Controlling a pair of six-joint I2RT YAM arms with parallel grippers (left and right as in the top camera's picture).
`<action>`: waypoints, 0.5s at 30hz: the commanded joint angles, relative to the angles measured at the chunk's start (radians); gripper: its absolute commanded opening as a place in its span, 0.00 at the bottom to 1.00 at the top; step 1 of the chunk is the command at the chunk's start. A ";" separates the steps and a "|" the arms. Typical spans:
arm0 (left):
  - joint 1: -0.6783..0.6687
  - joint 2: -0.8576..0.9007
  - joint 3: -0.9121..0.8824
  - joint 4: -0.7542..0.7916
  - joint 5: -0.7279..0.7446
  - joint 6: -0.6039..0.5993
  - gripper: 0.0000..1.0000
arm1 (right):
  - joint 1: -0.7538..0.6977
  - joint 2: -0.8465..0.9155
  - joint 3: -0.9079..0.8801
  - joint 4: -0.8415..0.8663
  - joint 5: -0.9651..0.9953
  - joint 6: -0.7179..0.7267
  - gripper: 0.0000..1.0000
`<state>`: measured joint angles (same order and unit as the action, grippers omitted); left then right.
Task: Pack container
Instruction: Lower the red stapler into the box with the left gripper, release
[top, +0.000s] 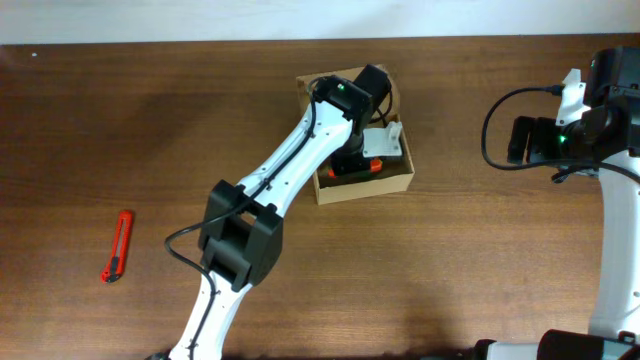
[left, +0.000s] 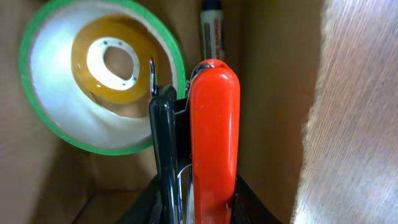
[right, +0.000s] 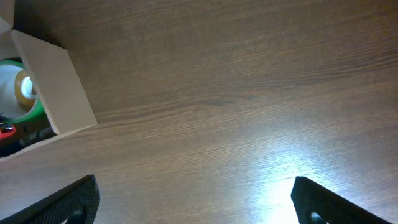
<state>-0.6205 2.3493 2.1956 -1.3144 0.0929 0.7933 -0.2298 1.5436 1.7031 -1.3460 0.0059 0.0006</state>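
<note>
My left jaws are clamped on the orange stapler (left: 213, 143), down inside the container (top: 370, 187) on the bench (top: 150, 130), beside the green tape roll (left: 56, 106). I judge this the placing step. Next I should release and lift straight out. My right jaws hang apart, well away.

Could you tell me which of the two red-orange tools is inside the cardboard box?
The orange stapler, beside the green-rimmed tape roll in the box; the red utility knife lies on the table.
</note>
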 joint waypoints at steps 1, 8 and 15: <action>0.035 0.010 -0.045 0.014 -0.004 0.018 0.01 | -0.006 0.002 -0.004 -0.001 -0.006 0.008 0.99; 0.047 0.010 -0.095 0.042 -0.005 -0.006 0.16 | -0.006 0.002 -0.004 -0.001 -0.006 0.008 0.99; 0.047 0.008 -0.056 0.051 -0.013 -0.062 0.52 | -0.006 0.002 -0.004 -0.001 -0.006 0.008 0.99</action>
<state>-0.5755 2.3493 2.1067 -1.2659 0.0853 0.7586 -0.2298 1.5436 1.7031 -1.3460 0.0059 0.0002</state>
